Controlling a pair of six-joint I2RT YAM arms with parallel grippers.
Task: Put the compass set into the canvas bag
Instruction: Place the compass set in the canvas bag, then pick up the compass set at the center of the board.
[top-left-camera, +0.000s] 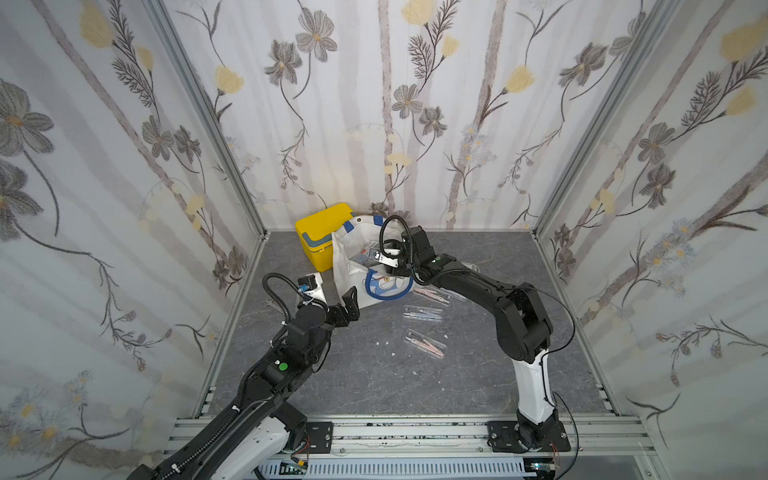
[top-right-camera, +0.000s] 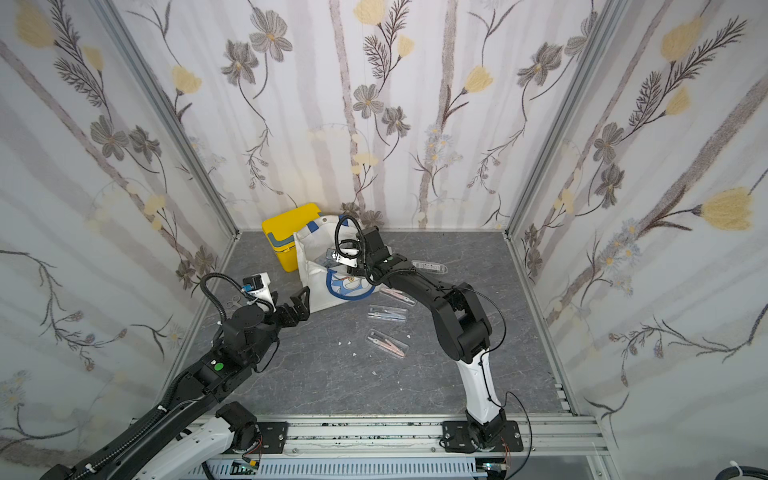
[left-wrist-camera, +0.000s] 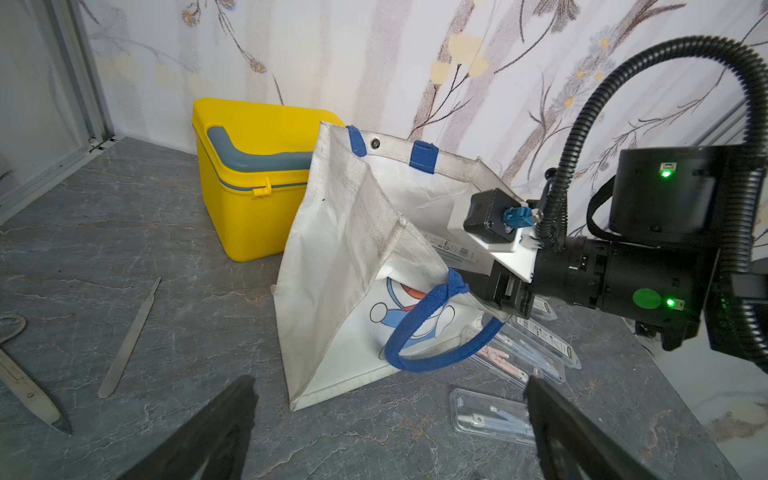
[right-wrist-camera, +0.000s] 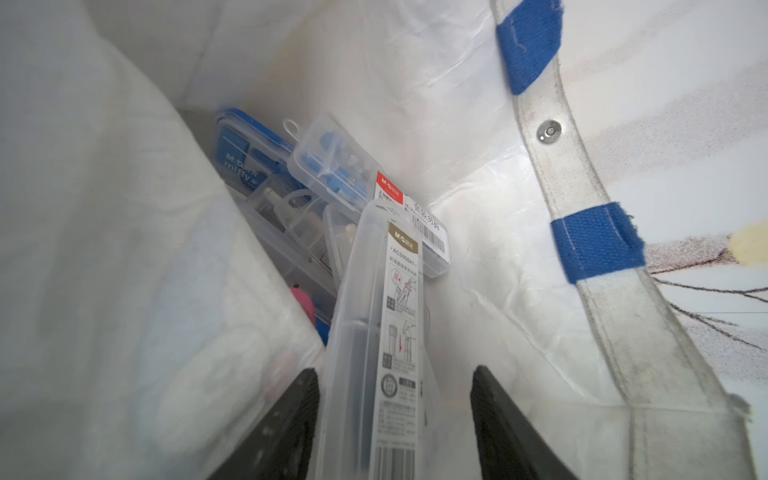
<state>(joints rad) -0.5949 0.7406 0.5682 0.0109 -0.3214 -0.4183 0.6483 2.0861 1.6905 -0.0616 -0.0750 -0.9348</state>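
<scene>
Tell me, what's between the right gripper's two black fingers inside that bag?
A clear compass-set case, resting in the canvas bag against other cases. The right gripper is open around it. The right wrist view shows this.

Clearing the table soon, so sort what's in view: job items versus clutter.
Job: canvas bag; compass case inside it; compass cases on the table.
Clutter: yellow box; scalpel; scissors.

Light: bright, diffuse | shadows: faint | top views: edges bowed | right wrist: near canvas bag (right-wrist-camera: 124, 249) blurred
</scene>
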